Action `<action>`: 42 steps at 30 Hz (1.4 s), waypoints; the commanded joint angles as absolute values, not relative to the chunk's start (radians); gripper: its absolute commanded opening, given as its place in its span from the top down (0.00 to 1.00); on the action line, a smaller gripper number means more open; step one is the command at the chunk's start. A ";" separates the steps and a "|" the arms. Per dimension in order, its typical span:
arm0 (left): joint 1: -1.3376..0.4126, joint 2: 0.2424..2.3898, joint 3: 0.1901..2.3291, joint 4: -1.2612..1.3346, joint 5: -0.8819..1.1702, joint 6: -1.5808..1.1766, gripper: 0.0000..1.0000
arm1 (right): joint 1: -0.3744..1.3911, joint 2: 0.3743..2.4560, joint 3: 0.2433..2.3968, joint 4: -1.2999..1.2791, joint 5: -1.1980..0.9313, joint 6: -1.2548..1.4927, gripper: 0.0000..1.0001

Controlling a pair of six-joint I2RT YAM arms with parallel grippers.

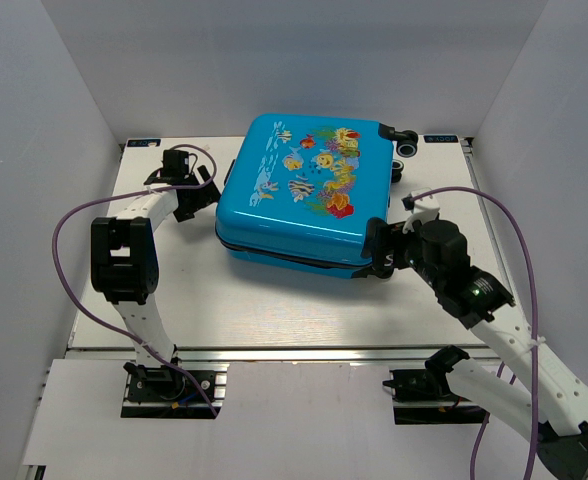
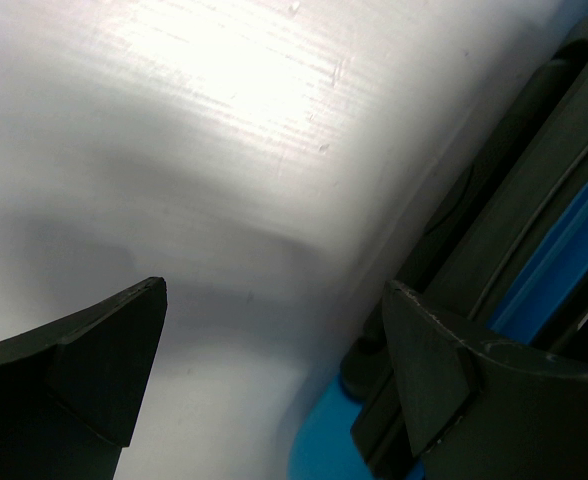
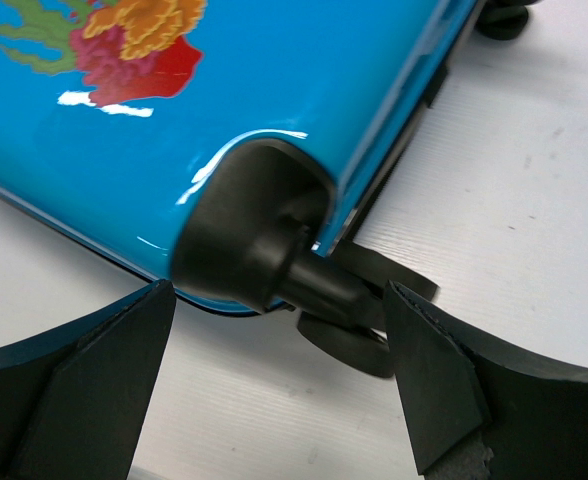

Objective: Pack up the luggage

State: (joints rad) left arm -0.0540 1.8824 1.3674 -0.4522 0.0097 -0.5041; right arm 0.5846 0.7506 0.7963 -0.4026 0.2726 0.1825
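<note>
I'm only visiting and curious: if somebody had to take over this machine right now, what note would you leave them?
Left gripper: open, empty, beside the left edge of the luggage.
Right gripper: open, holding nothing, fingers either side of the black corner fitting at the case's near right corner.
Luggage: flat on the table, lid down, fish print up.
Done: the lid is down.
Left: the pictures do not show whether the zip is fully shut, so check it.
</note>
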 commanded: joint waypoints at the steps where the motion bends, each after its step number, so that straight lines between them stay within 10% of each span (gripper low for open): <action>1: -0.040 1.891 1.425 -0.324 0.182 -0.462 0.02 | 0.589 0.804 0.859 -0.413 0.153 0.123 0.11; 21: -0.051 2.137 1.606 -0.330 0.294 -0.417 0.02 | 0.588 0.887 0.874 -0.331 0.147 0.135 0.11; 30: -0.069 2.111 1.399 -0.268 0.348 -0.405 0.30 | 0.588 0.911 0.891 -0.351 0.158 0.161 0.11; 42: -0.100 1.931 1.086 -0.295 0.201 -0.371 0.29 | 0.588 0.784 0.833 -0.353 0.187 0.196 0.11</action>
